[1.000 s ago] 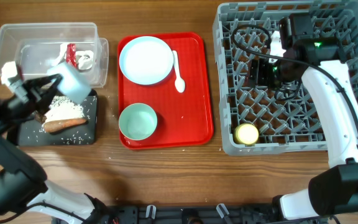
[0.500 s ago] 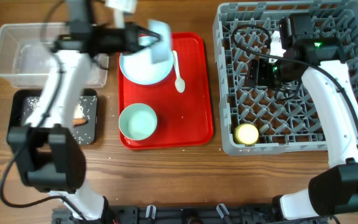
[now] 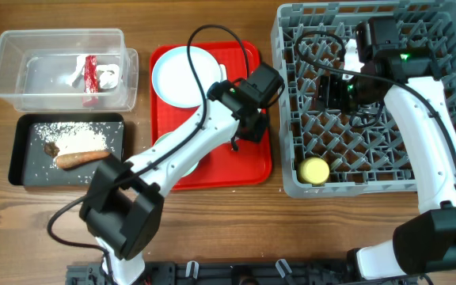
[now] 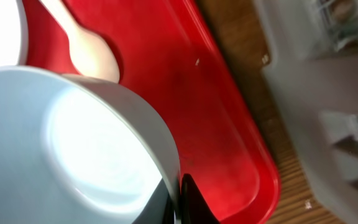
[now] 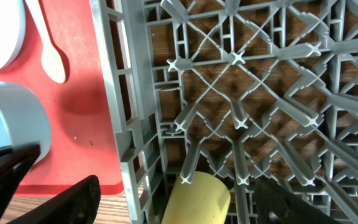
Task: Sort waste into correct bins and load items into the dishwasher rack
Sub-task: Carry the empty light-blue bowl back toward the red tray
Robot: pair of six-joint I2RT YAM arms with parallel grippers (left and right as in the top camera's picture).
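The left pincer [image 4: 178,202] is closed on the wall of the pale bowl [image 4: 86,143], pinching its rim between dark fingers above the red tray [image 4: 229,124]. Just past the bowl lies the spoon [image 4: 82,43], and beyond that the plate [image 3: 184,75]. Under its arm sits the green bowl [image 3: 179,168]. Far to its left, the tub [image 3: 10,71] holds the wrapper [image 3: 91,79] and paper [image 3: 111,76]. The black tray [image 3: 18,162] holds rice [image 3: 77,136], a sausage [image 3: 81,158] and a dark lump [image 3: 51,148].

The right pincer [image 5: 185,199] is spread wide and empty over the rack [image 5: 241,93]. The yellow cup [image 5: 197,196] lies untouched below it.
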